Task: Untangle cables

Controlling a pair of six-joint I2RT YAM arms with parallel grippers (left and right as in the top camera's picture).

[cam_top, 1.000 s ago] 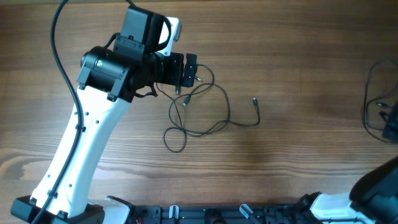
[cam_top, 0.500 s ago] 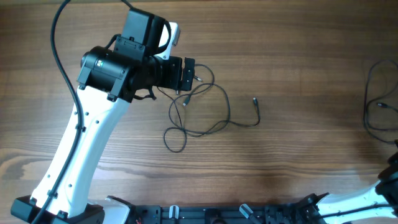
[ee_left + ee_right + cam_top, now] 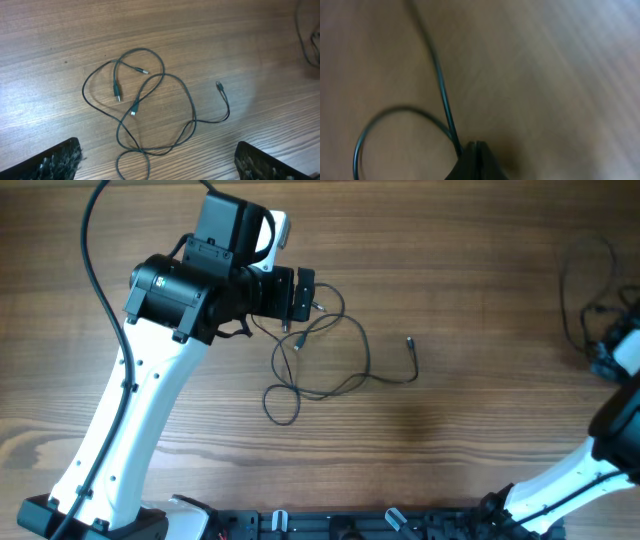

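Note:
A thin dark cable tangle (image 3: 368, 355) lies in loops on the wooden table, its free plug end (image 3: 409, 340) pointing toward the back. My left gripper (image 3: 308, 293) hovers over the tangle's upper left. In the left wrist view the tangle (image 3: 187, 95) lies spread out below and beyond my left gripper (image 3: 157, 150), whose jaws are wide open and empty. A second dark cable (image 3: 563, 290) lies at the far right edge. My right gripper (image 3: 603, 360) is at that cable. In the right wrist view my right gripper (image 3: 476, 147) is shut with the blurred cable (image 3: 440, 85) running into its tip.
The left arm's white link (image 3: 130, 430) crosses the table's left side. A black rail (image 3: 330, 525) runs along the front edge. Bare wood (image 3: 480, 370) separates the two cables.
My right arm has moved from the bottom right corner to the right cable. That cable has shifted left and up. The left arm and the centre tangle have not moved.

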